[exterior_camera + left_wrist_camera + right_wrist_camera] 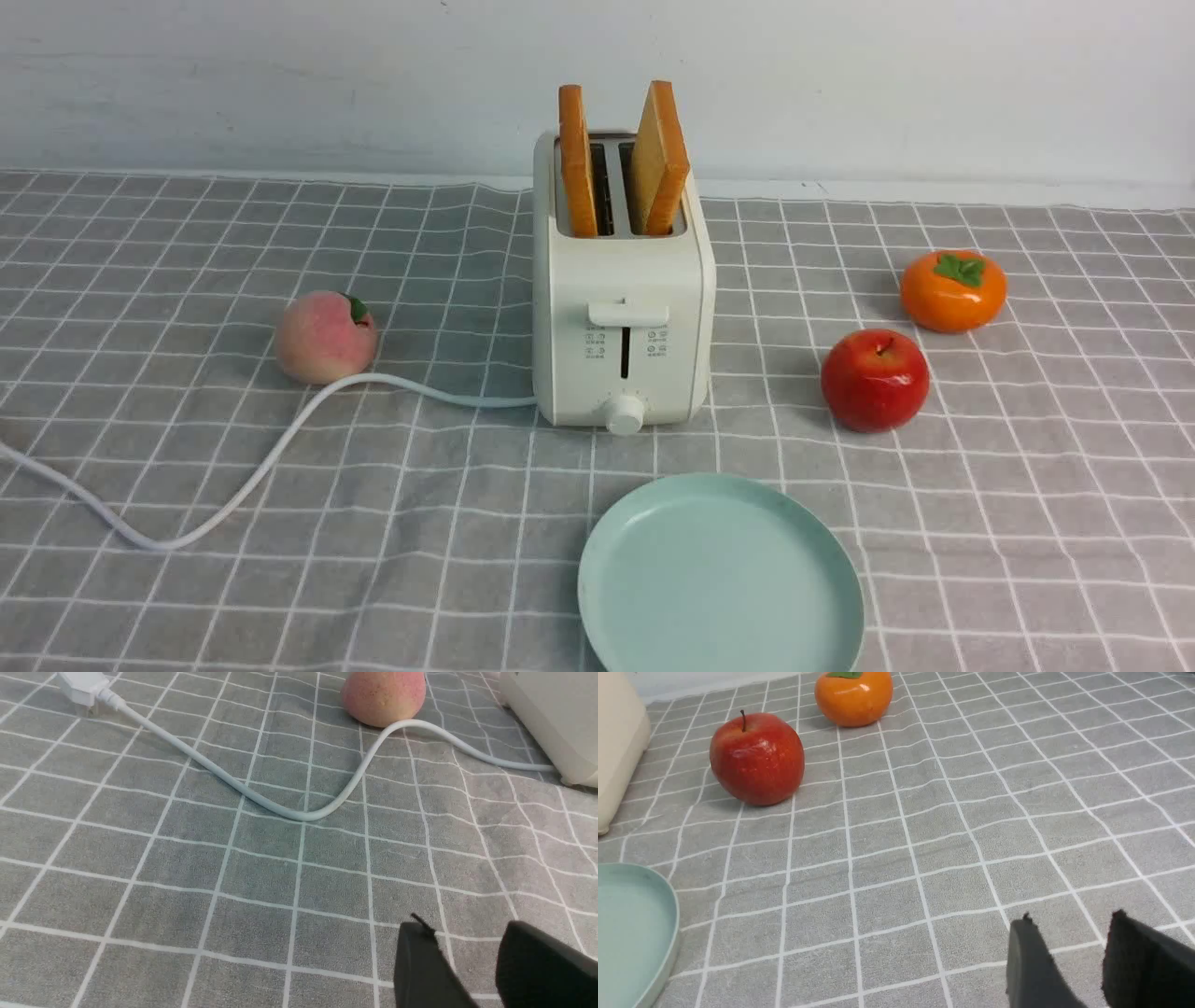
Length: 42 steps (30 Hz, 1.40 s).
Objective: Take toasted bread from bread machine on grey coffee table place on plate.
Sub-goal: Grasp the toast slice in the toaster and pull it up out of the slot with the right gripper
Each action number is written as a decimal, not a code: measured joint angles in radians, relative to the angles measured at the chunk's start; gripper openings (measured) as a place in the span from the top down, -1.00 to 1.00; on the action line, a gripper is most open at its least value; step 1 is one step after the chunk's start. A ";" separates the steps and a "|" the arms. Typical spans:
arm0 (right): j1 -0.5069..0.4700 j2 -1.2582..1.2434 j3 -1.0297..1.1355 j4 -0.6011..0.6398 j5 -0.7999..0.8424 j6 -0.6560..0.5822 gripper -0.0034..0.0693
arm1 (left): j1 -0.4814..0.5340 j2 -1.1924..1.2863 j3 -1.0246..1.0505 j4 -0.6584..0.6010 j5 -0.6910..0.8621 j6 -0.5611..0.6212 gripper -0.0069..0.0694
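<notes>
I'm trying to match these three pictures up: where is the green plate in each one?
Front view: the plate lies nearest the camera, in front of the toaster.
Left wrist view: not in it.
Right wrist view: the plate is cut off at the picture's edge, nearer than the red apple.
Shared landmark: the toaster, partly visible in both wrist views.
</notes>
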 joint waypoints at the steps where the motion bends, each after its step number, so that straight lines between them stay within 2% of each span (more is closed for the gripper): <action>1: 0.000 0.000 0.000 0.000 0.000 0.000 0.25 | 0.000 0.000 0.000 0.000 0.000 0.000 0.19; 22: 0.000 0.000 0.000 0.023 -0.008 0.000 0.25 | 0.000 0.000 0.000 0.000 -0.016 0.000 0.19; 26: 0.000 0.000 0.006 0.071 -0.059 0.000 0.25 | 0.000 0.000 0.000 0.000 -0.099 0.000 0.19; 30: 0.000 0.000 0.007 0.136 -0.240 0.000 0.25 | 0.000 0.000 0.000 -0.017 -0.342 0.000 0.19; 36: 0.000 0.000 0.007 0.187 -0.490 0.000 0.25 | 0.000 0.000 0.000 -0.033 -0.604 0.000 0.19; 42: 0.000 0.000 0.007 0.191 -0.579 0.001 0.25 | 0.000 0.000 0.000 -0.034 -0.663 0.000 0.19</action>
